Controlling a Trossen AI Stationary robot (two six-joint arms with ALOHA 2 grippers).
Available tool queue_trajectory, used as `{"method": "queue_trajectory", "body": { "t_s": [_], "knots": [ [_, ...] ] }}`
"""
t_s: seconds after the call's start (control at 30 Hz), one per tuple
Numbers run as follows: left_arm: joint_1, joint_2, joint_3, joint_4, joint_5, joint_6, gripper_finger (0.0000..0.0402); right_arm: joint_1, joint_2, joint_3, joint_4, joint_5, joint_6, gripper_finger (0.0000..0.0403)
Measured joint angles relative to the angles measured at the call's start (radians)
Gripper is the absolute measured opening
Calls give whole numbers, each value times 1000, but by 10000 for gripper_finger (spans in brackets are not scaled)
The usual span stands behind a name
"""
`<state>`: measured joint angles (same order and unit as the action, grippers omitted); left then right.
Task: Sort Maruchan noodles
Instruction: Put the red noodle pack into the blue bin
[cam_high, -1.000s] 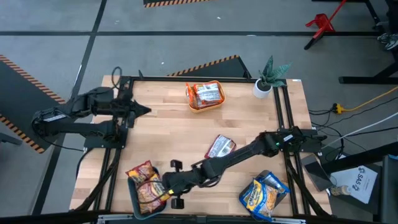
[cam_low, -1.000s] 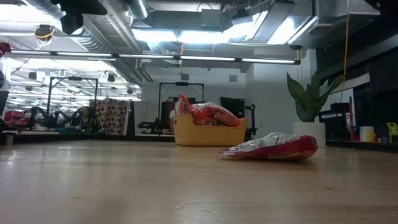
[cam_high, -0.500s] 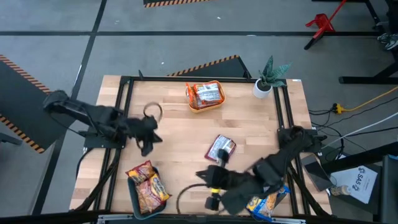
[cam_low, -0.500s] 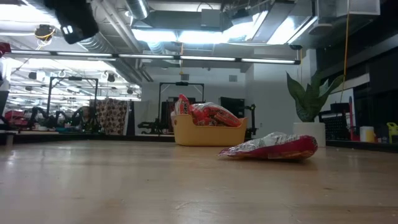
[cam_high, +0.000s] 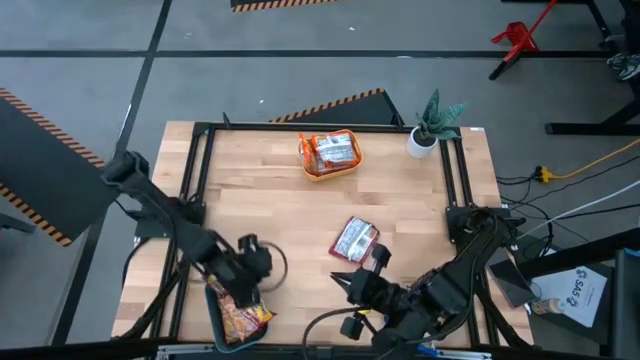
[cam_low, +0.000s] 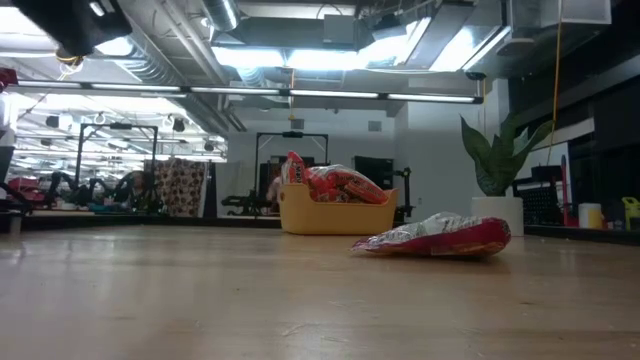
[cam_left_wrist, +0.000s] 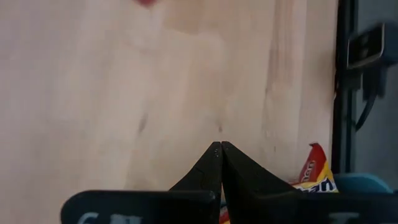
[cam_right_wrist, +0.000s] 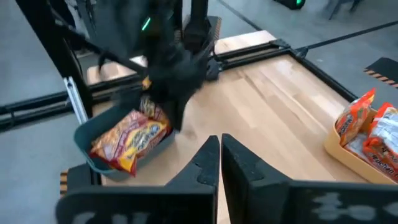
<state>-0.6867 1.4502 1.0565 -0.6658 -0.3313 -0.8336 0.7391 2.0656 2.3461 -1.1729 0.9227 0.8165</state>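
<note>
A red-silver noodle packet lies flat mid-table, also seen in the low view. Orange-yellow packets lie in the teal bin at the near left corner. Red packets fill the orange-yellow bin at the far edge. The blue packets are almost hidden under the right arm. My left gripper hangs shut just above the teal bin's far side. My right gripper is shut, near the table's near edge, pointing toward the teal bin.
A potted plant stands at the far right corner. A black frame rail runs along the table's sides. Bare wood lies between the bins. The left arm reaches over the teal bin from the left.
My right gripper has drawn back from the teal bin toward the table's right, along the near edge. My left arm has swung from the far left side toward the near edge and now hangs over the teal bin. The packets have stayed where they were.
</note>
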Motion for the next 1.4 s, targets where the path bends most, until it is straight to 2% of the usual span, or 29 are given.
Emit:
{"method": "queue_trajectory", "body": {
  "t_s": [0.17, 0.33, 0.43, 0.53, 0.63, 0.87, 0.93, 1.03, 1.17, 1.3, 1.4],
  "knots": [
    [-39, 153, 79, -5, 40, 27, 0, 0, 2, -1, 2, -13, 1, 5],
    [-73, 248, 122, -9, 116, 29, 0, 0, 2, -1, 3, -26, 2, 5],
    [-100, 262, 145, -21, 187, 23, 0, 0, 2, 0, 3, -26, 2, 5],
    [-138, 262, 202, -122, 221, -2, 0, 0, 3, -1, 3, -26, 2, 5],
    [-172, 260, 269, -258, 215, 1, 0, 0, 3, 0, 3, -26, 2, 5],
    [-182, 264, 273, -261, 180, 49, 0, 0, 3, 0, -9, -24, 11, 5],
    [-183, 265, 272, -260, 159, 50, 0, -9, 3, 0, -48, -8, 87, 5],
    [-184, 231, 270, -253, 113, 23, 0, -48, 3, 0, -210, -49, 381, 8],
    [-156, 118, 270, -181, 78, 11, 0, -114, 26, -2, -409, -228, 644, 47],
    [-87, -19, 270, -103, 12, 25, 2, -172, 35, -28, -396, -298, 637, 123],
    [-25, -89, 271, -36, 2, 92, 18, -246, 26, -43, -400, -349, 594, 184]
  ]
}}
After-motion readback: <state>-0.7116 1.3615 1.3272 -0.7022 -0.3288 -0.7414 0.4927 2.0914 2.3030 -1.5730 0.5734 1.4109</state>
